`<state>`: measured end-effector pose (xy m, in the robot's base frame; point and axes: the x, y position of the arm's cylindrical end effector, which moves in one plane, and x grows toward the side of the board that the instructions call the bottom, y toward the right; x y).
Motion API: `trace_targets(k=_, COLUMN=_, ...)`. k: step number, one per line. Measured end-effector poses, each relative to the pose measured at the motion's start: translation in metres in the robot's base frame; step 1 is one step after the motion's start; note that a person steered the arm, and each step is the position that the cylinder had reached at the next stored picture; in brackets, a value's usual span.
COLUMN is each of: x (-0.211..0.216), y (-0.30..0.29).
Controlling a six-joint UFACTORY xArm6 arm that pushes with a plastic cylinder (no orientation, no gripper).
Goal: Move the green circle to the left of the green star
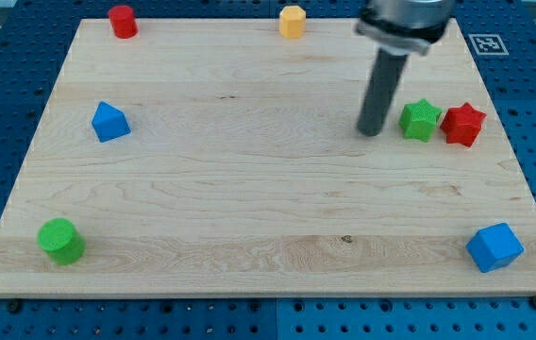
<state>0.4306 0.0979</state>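
Our arm carries no pincer, only a dark rod cut off at the view's top. My tip [371, 132] rests just left of the green star block [420, 120]. The green circle block [60, 240] sits far off, bottom left on the wooden board [249, 189].

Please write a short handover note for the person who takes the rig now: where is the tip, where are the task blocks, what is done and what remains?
My tip rests on the board just to the view's left of the green star, with a small gap between them.
The green star touches the red star on its right.
The green circle sits far away, near the board's bottom-left corner.
Done: nothing yet; the circle is not beside the star.
Left: bring the tip around the circle and push it across to the star's left side.
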Motion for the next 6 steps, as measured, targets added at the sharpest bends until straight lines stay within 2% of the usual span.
trace_targets(k=2, x=0.089, y=-0.160)
trace_targets(k=3, x=0.102, y=-0.243)
trace_targets(k=4, x=0.097, y=-0.317)
trace_targets(k=5, x=0.108, y=-0.380)
trace_targets(k=6, x=0.143, y=-0.390)
